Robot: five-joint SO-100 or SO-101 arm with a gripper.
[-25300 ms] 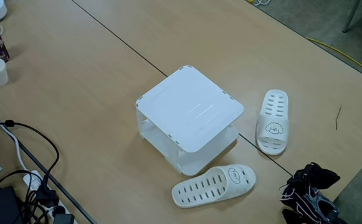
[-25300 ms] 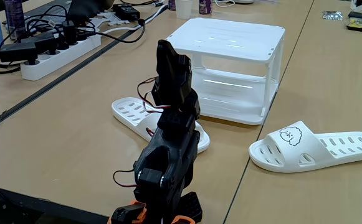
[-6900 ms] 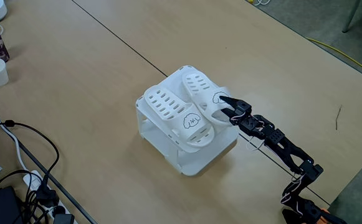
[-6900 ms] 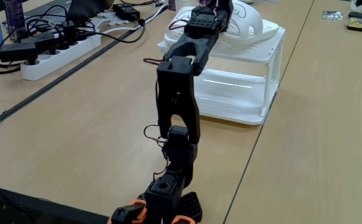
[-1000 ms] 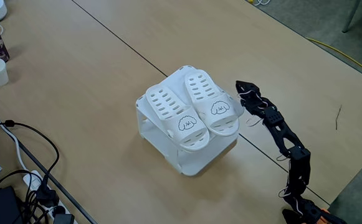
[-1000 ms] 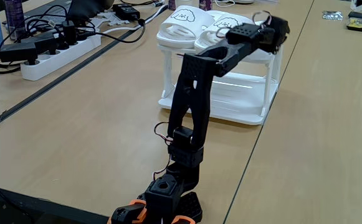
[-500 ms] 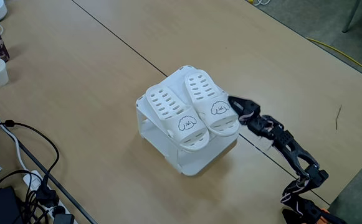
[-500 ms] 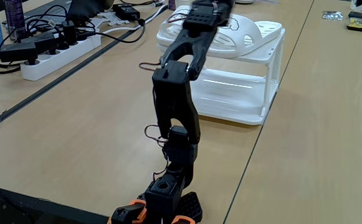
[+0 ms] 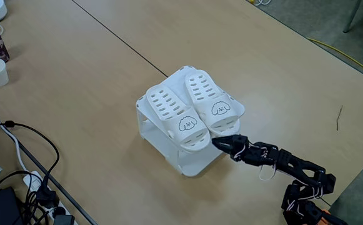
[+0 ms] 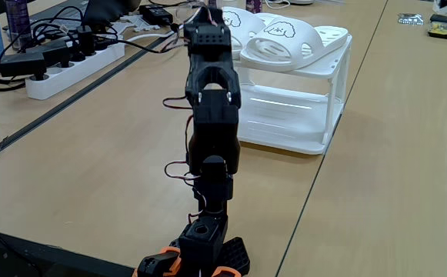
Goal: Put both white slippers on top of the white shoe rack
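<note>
You see both white slippers (image 9: 195, 111) lying side by side on top of the white shoe rack (image 9: 187, 161), their long axes parallel, toes toward the rack's near corner. Your gripper (image 9: 221, 143) is just beside that corner, below the slippers, holding nothing; how far it is open I cannot tell. The wooden table (image 9: 106, 81) around the rack is bare, so you have room to draw back.
</note>
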